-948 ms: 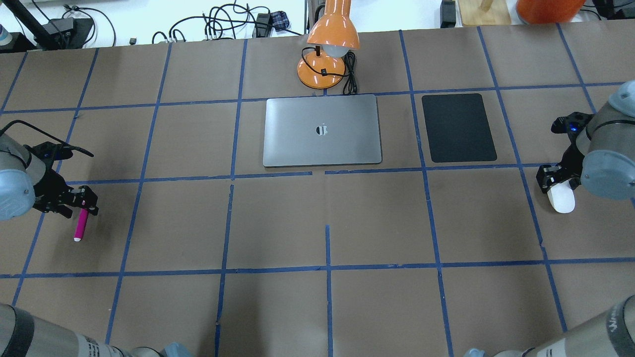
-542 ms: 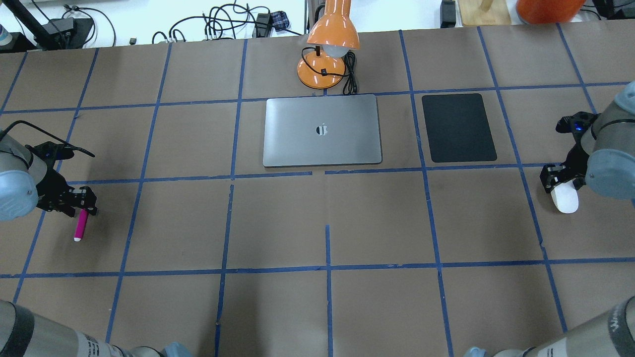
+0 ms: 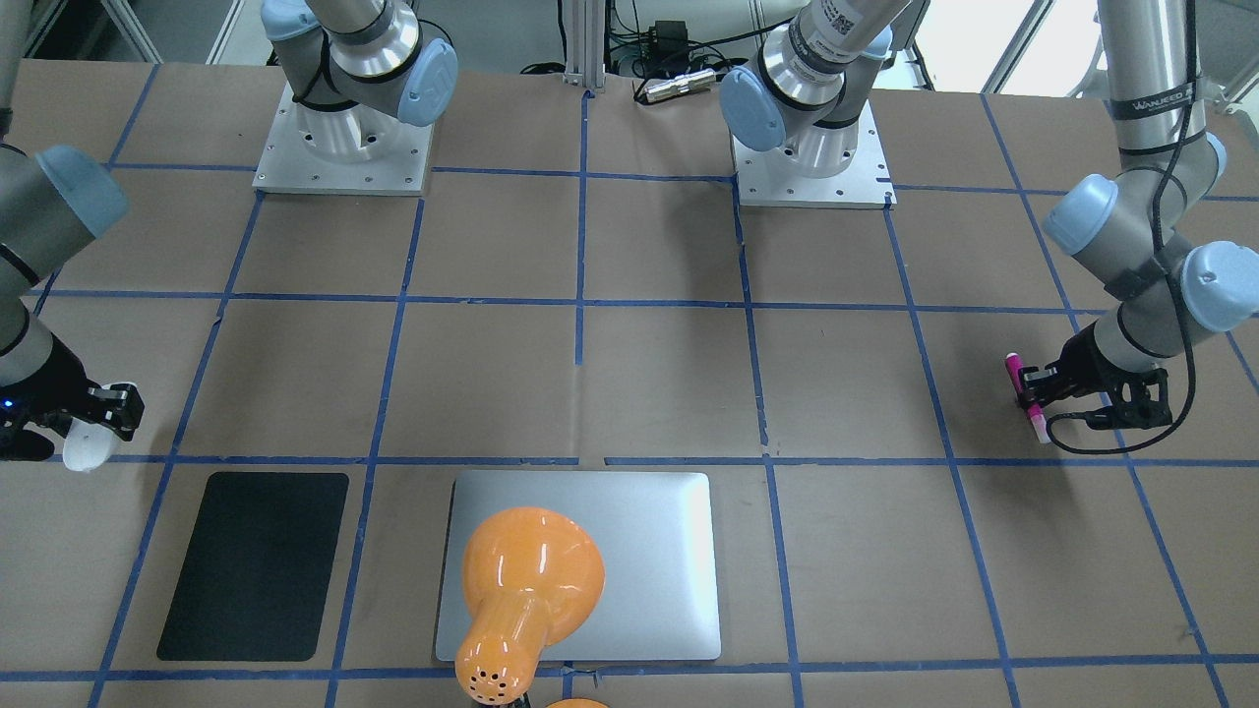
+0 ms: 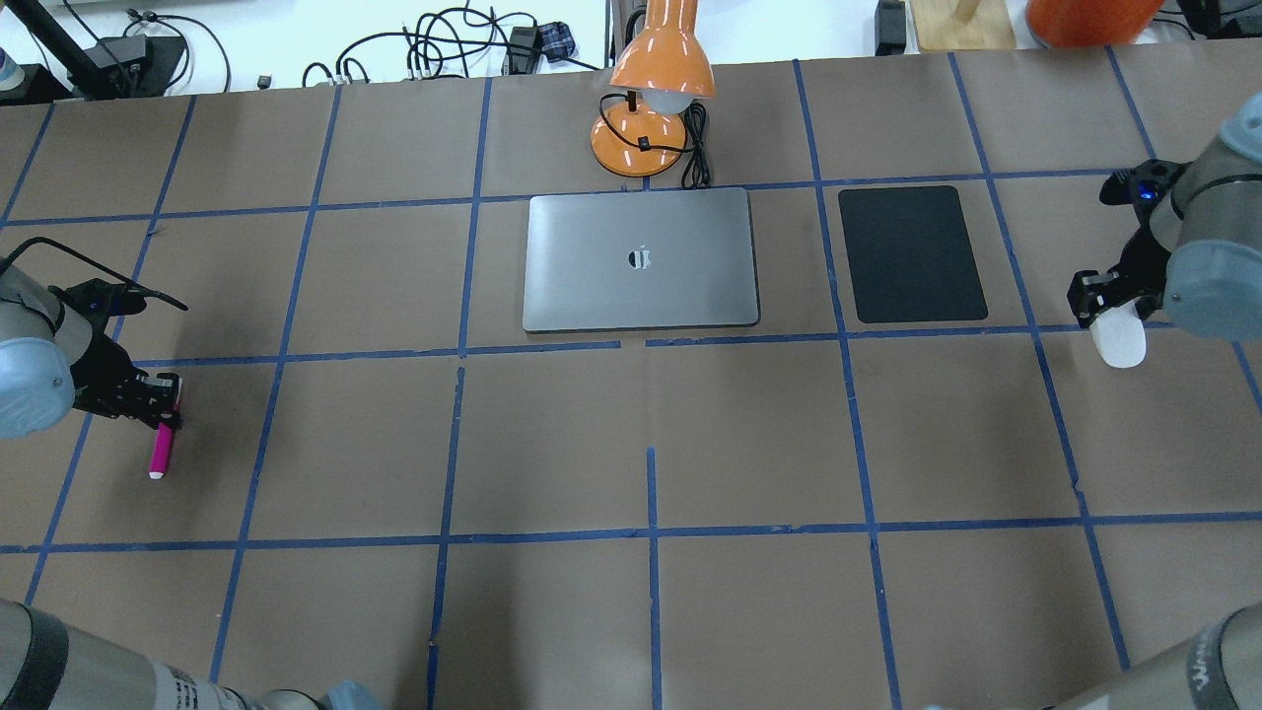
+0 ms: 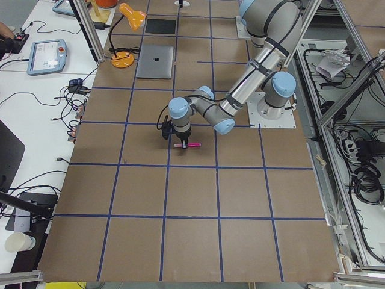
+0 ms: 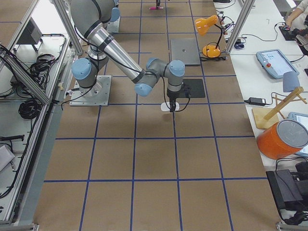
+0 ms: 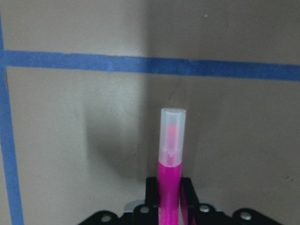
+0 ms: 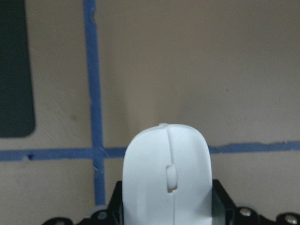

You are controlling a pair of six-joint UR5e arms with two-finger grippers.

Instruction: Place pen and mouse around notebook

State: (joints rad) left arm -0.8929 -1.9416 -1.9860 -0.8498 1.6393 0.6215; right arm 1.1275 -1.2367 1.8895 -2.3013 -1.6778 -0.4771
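The magenta pen (image 4: 160, 452) is at the table's left side, and my left gripper (image 4: 164, 409) is shut on its middle. In the left wrist view the pen (image 7: 169, 168) sticks out forward between the fingers, pale cap leading, close over the table. At the right side my right gripper (image 4: 1106, 299) is shut on the white mouse (image 4: 1119, 342). The mouse (image 8: 166, 176) fills the space between the fingers, scroll slot up. The silver notebook (image 4: 641, 261) lies flat at the back centre, far from both grippers.
A matte black mat (image 4: 912, 253) lies right of the notebook, between it and the mouse. An orange desk lamp (image 4: 656, 89) with a black cord stands just behind the notebook. Blue tape lines grid the brown table (image 4: 651, 434).
My right gripper has carried the mouse toward the table's far side, level with the black mat's near edge. My left gripper's fingers have drawn in on the pen, which stays where it was.
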